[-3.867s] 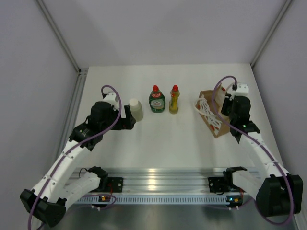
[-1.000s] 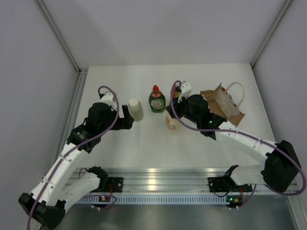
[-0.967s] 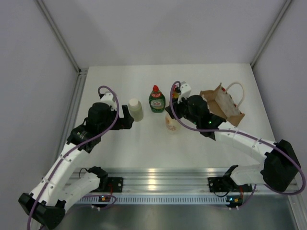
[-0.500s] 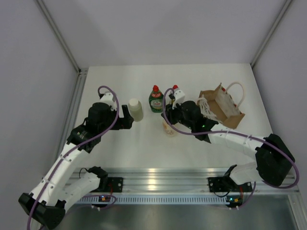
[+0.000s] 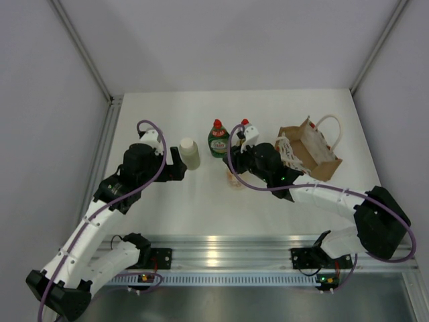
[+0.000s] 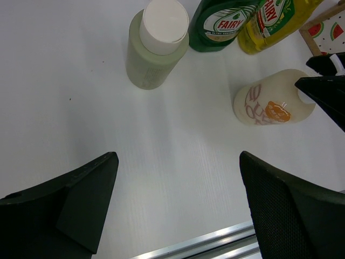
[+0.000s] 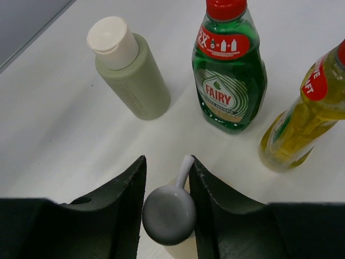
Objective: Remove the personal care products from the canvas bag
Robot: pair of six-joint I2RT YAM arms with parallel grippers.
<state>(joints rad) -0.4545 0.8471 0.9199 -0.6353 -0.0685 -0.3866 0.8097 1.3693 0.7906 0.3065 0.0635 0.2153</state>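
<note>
My left gripper (image 6: 178,205) hangs spread, empty, beside the cream bottle (image 5: 190,153). The green bottle (image 5: 218,139) and yellow bottle (image 7: 302,118) stand behind. My right gripper (image 7: 167,175) clamps the pump bottle (image 6: 272,100) just before them, left of the bag (image 5: 312,154) — the last placing, I judge. Next I release it upright and lift clear.

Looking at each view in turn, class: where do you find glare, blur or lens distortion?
Top external: glare streak on the metal rail. Right wrist: the peach pump bottle, near the lens, is blurred; the green bottle is sharp. Left wrist: the cream bottle leans outward, wide-angle distortion.
</note>
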